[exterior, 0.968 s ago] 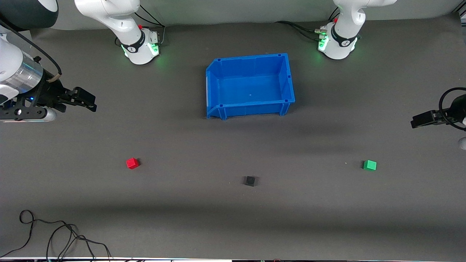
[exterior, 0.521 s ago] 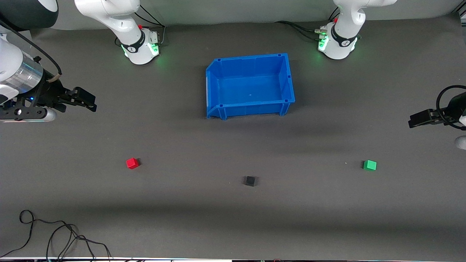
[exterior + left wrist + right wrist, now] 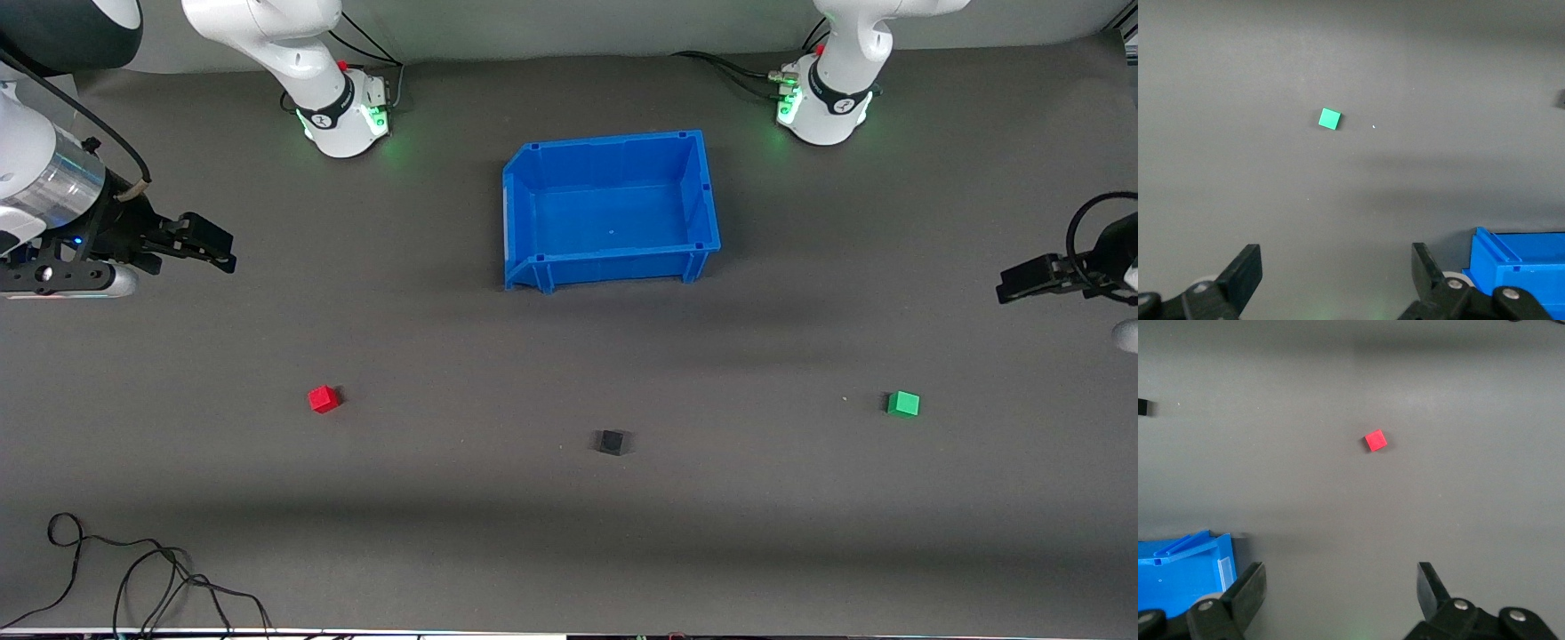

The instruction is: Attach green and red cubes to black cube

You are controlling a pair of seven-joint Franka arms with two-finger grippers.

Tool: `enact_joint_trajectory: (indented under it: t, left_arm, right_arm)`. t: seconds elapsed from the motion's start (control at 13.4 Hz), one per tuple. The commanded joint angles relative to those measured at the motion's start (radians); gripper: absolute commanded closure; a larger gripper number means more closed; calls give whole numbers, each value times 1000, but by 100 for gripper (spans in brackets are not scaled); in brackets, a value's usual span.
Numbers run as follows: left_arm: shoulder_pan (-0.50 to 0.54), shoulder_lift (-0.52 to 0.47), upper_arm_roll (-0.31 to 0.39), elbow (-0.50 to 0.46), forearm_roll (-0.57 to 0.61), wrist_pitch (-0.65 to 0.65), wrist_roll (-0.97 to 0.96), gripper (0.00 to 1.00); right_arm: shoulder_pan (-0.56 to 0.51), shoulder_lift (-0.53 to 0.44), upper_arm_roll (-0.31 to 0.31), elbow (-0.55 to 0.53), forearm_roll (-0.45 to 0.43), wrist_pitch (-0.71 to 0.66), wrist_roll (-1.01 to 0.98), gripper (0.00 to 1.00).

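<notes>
The black cube (image 3: 610, 442) lies on the dark table between the two coloured cubes and slightly nearer to the front camera. The red cube (image 3: 324, 398) (image 3: 1375, 441) sits toward the right arm's end, the green cube (image 3: 903, 404) (image 3: 1329, 119) toward the left arm's end. My right gripper (image 3: 209, 244) (image 3: 1338, 587) hangs open and empty above the table at the right arm's end, well apart from the red cube. At the other end my left gripper (image 3: 1022, 280) (image 3: 1336, 267) is up in the air, open and empty, away from the green cube.
An empty blue bin (image 3: 524, 209) stands mid-table between the arm bases, farther from the front camera than the cubes; its corner shows in both wrist views (image 3: 1521, 263) (image 3: 1185, 570). A loose black cable (image 3: 133, 573) lies near the table's front edge at the right arm's end.
The left gripper has shifted slightly toward the table's middle and away from the front camera. The right arm and the three cubes have not moved.
</notes>
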Motion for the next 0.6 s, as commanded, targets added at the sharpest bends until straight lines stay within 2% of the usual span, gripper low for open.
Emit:
enact_joint_trajectory:
  t: [0.0, 0.15, 0.52]
  left_arm:
    - [-20, -73, -2, -94, 2, 38, -11, 0]
    - [-30, -96, -2, -137, 7, 77, -13, 0]
    - [-25, -90, 0, -128, 8, 71, -13, 0]
  right_arm:
    - [9, 11, -8, 23, 4, -13, -18, 0]
    - [9, 11, -8, 22, 4, -13, -18, 0]
    - [9, 11, -8, 23, 4, -13, -18, 0]
